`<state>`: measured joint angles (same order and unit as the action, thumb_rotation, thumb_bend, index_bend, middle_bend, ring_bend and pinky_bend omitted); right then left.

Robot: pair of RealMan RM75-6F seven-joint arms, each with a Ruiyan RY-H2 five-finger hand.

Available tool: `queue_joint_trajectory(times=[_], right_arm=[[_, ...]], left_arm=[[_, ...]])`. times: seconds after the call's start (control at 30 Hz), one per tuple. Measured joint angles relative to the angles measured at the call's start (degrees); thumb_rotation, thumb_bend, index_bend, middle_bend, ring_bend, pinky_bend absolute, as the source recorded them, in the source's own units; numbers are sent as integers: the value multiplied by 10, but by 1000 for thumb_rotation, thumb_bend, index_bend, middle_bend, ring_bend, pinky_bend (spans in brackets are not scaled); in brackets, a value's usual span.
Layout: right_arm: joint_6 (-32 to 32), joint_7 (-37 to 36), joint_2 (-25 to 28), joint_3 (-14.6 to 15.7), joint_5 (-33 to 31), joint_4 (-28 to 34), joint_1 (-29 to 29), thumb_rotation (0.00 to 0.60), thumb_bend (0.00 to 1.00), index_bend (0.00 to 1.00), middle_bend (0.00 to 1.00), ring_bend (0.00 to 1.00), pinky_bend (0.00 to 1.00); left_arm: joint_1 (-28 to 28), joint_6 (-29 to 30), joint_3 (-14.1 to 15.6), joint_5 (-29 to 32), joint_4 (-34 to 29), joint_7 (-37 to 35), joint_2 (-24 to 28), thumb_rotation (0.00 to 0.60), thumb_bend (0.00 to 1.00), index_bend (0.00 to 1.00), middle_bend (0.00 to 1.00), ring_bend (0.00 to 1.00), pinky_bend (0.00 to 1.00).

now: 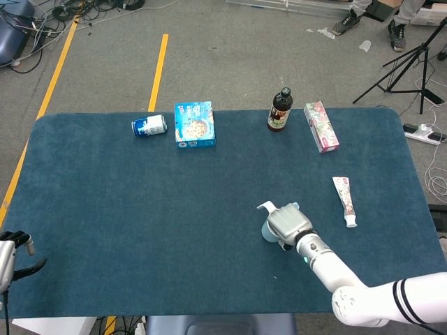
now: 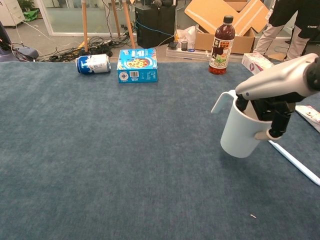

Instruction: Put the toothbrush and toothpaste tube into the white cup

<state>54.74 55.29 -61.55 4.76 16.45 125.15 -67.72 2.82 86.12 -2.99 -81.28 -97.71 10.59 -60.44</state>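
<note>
The right hand grips the white cup, fingers hooked over its rim, tilted above the bench, just beside the toothbrush. The toothpaste tube lies near. The tilted cup may topple when released. The left hand holds nothing.

can, 2 boxes, bottle

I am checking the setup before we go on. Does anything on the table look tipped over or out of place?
Yes, two things. The can lies on its side at the far left. The cup is tilted in the right hand, not standing upright, and is empty.
</note>
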Motion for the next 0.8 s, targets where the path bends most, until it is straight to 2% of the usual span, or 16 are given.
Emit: queue_joint_trajectory(times=[0.43, 0.8], right_arm=[[30, 34, -34, 44, -73, -32, -36, 600, 371, 623, 1000, 1000, 1000], [36, 41, -58, 68, -78, -51, -42, 600, 367, 623, 1000, 1000, 1000]], left_arm=[[0, -2, 1, 1, 0, 0, 0, 600, 2, 658, 543, 436, 408], [0, -2, 1, 1, -1, 0, 0, 600, 2, 658, 543, 437, 408]])
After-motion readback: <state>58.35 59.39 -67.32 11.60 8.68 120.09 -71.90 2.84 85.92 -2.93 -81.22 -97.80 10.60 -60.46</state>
